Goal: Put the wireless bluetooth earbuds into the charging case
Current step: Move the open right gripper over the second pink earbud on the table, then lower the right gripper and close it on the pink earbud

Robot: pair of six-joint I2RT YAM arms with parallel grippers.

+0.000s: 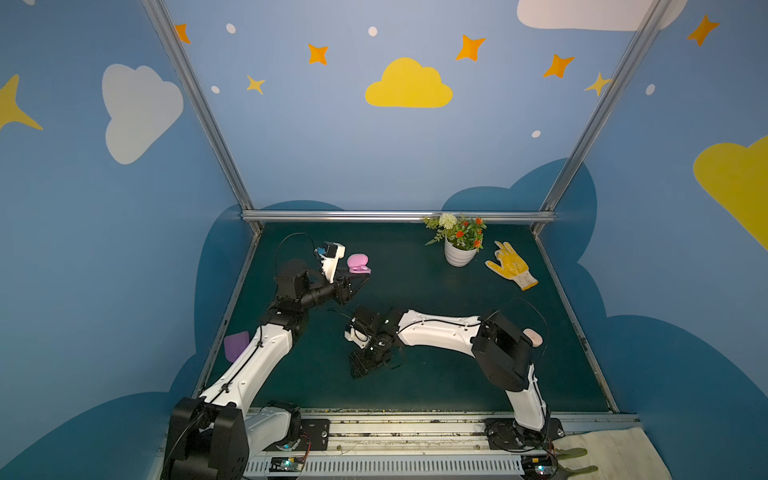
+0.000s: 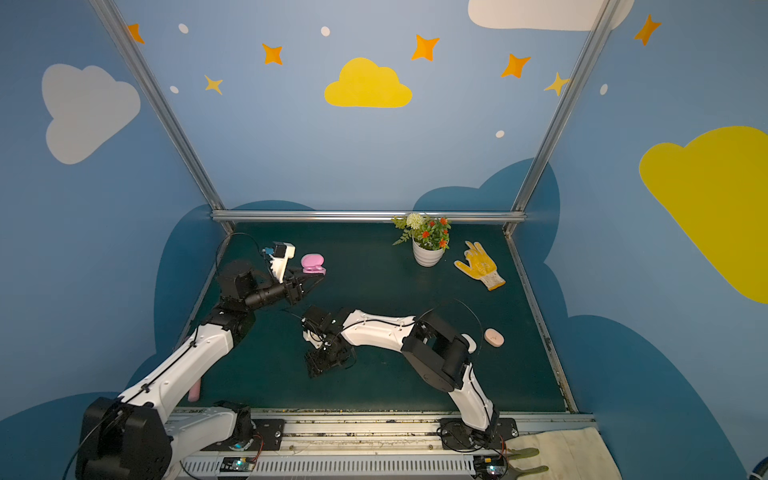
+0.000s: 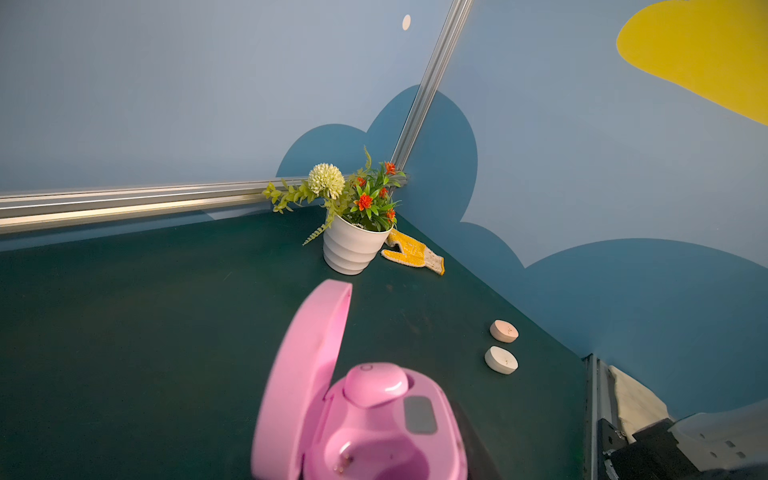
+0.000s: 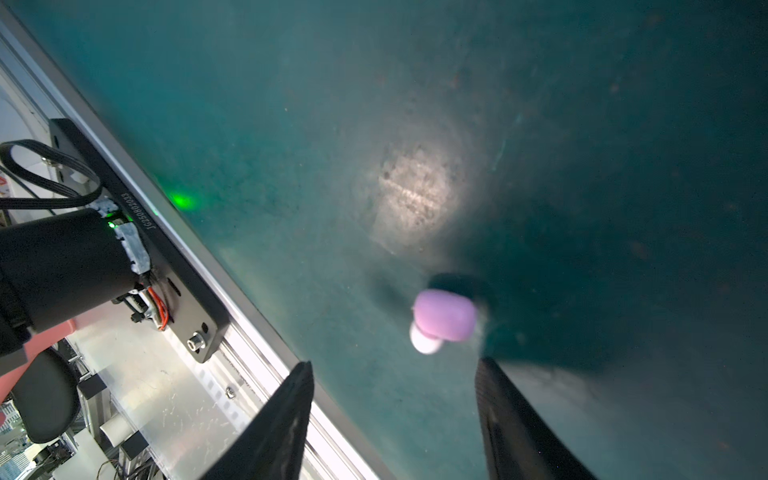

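You have a green table (image 1: 436, 299) bearing a pot (image 1: 459, 254) and glove (image 1: 513, 266) near the back right corner, a peach case (image 2: 493, 337) beside a white case (image 3: 500, 360) at right, and a lilac bud (image 4: 444, 316).

Pink case (image 3: 303, 374), lilac earbud (image 4: 444, 318), dark green tabletop (image 1: 436, 291), yellow glove (image 1: 513, 266), white ribbed pot (image 1: 459, 254), orange-starred blue walls (image 1: 374, 158).

Left claw (image 1: 360, 277) far back-left, clamped on pink case (image 3: 374, 451); right claw (image 4: 395, 361) mid-table, pointing down, jaws apart.
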